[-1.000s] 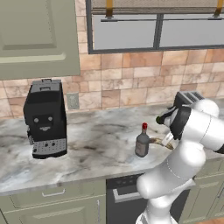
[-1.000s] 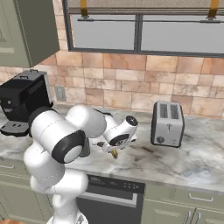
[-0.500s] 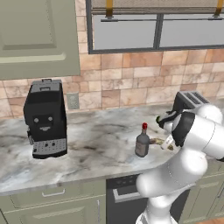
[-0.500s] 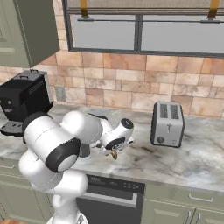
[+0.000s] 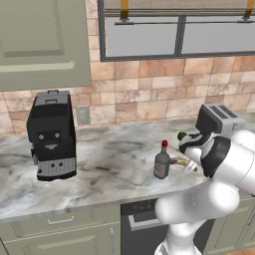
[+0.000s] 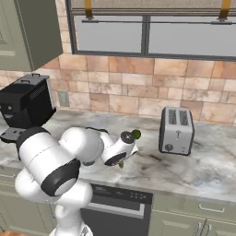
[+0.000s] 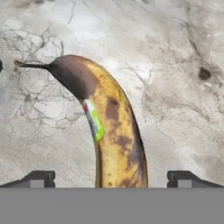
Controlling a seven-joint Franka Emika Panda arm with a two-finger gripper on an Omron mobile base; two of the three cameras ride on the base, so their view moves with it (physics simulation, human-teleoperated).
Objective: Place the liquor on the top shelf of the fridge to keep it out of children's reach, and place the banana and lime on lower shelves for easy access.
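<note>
The curved yellow-brown banana [image 7: 111,135] lay flat on the marble counter [image 7: 175,65], running up the centre of the hand view. The gripper [image 7: 112,178] was spread wide, empty, fingertips straddling the fruit, apparently lined up for a grasp. The red-capped bottle [image 5: 162,160] stood at centre-right of the left base view.

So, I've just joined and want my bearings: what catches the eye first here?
The spotted banana on the marble counter, lying between the open fingers in the hand view. Then the red-capped liquor standing beside the arm, with the black coffee machine far left.
</note>
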